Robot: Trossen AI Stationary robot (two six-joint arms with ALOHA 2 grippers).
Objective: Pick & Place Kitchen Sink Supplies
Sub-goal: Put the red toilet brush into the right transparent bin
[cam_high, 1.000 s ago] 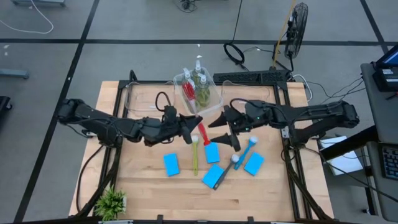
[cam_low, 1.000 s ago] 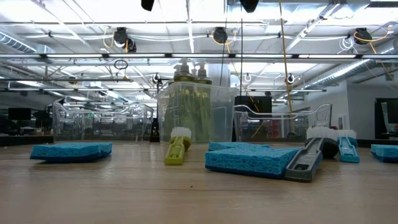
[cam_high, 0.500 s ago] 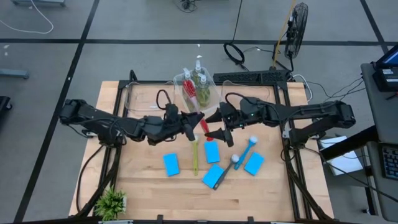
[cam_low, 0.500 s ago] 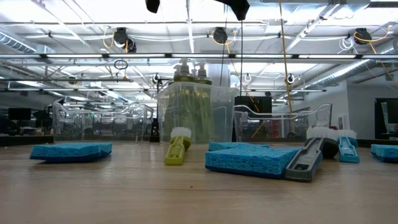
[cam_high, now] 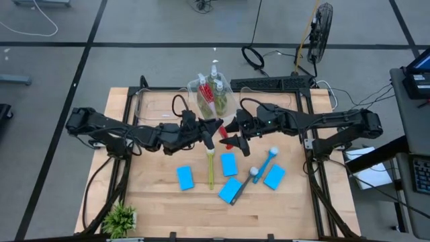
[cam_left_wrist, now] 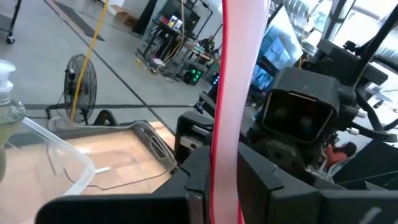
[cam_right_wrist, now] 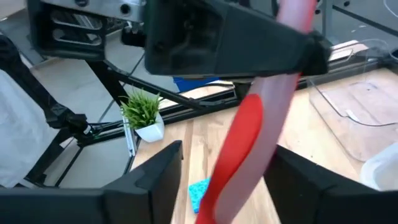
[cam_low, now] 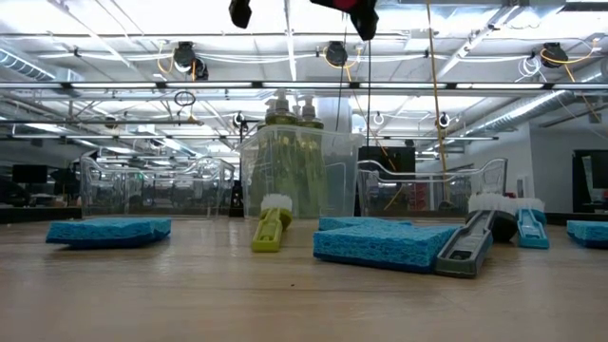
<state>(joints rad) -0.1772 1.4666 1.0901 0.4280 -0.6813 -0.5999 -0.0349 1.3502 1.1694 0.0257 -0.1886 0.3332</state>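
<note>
red brush (cam_high: 221,136) gripped in left claw (cam_high: 213,129), right claw (cam_high: 230,137) straddling it

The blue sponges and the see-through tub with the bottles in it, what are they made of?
The blue sponges look like soft foam with a matte, slightly rough surface: their edges are uneven and they don't shine. The see-through tub looks like hard clear plastic, smooth and glossy: you can see the bottles through its walls, and its rim catches the light.

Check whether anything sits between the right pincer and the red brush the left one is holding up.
Nothing visible does. The left pincer is shut on the red brush, and the right pincer has its two fingers either side of the handle, with only open air between.
</note>
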